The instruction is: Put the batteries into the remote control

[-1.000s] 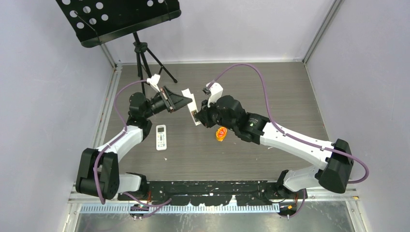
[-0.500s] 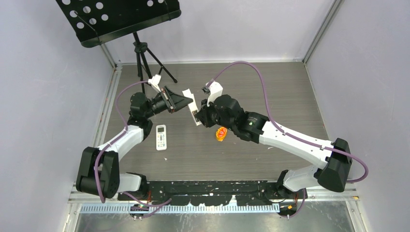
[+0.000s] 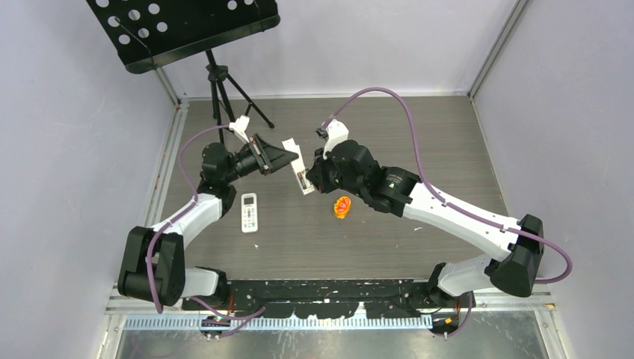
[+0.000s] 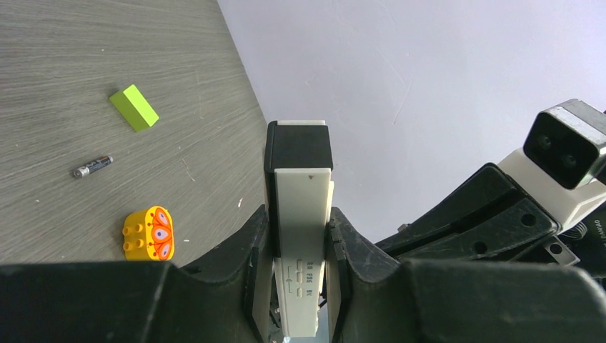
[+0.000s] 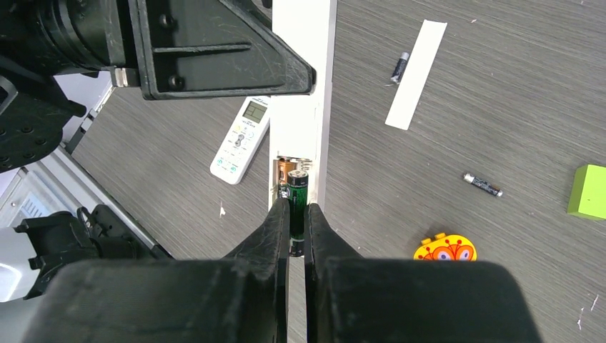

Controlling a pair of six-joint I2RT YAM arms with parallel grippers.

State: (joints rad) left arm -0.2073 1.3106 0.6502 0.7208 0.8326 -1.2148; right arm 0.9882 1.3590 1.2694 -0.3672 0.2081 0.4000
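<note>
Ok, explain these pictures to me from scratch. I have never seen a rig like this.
Two robot arms are bolted at the near edge of a table. One picture looks down from above. The other two come from a camera on each wrist. The left tool clamps a white remote off the table, with its battery bay open. The right tool pinches a battery at that bay. On the table lie a second remote, a loose battery, a second loose battery, a green block, an orange toy and a white strip.
</note>
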